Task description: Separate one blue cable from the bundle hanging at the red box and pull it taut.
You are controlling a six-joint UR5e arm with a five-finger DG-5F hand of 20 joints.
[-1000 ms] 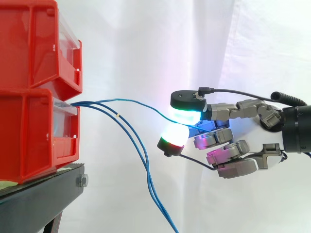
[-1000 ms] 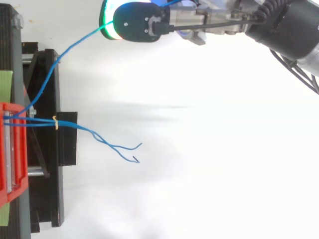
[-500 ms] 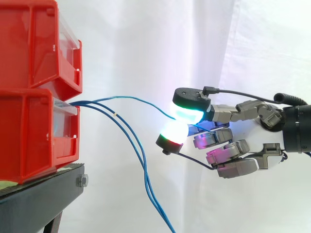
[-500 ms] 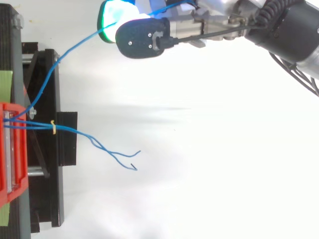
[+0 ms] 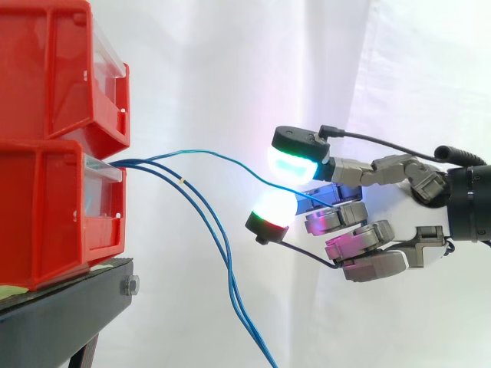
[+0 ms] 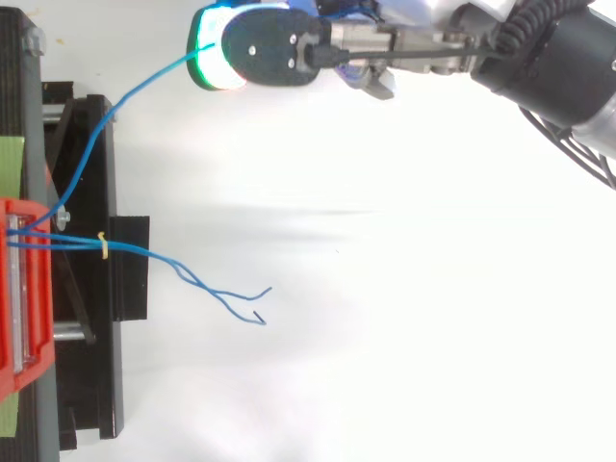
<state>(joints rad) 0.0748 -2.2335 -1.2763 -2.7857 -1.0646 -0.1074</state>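
Two stacked red bins [image 5: 54,207] sit on a black stand [image 5: 61,314] at the left. Blue cables come out of the lower bin. One blue cable [image 5: 222,159] arcs rightward, apart from the others, to my hand [image 5: 368,234]. It passes between the upper glowing fingertip [image 5: 295,159] and the lower one [image 5: 272,208], which stand slightly apart, and ends among the curled fingers. From above, this cable [image 6: 106,120] rises slack from the bin to the hand [image 6: 385,38]. The other two cables [image 5: 215,230], bound by a yellow tie [image 6: 104,245], hang down loose.
A white curtain fills the background. The arm's dark wrist [image 6: 568,67] enters from the right. The free ends of the hanging cables [image 6: 255,303] lie out from the stand [image 6: 87,318].
The upper fingertip has lifted off the lower one, opening a small gap around the cable. The hand has stayed almost where it was, and the hanging pair has barely moved.
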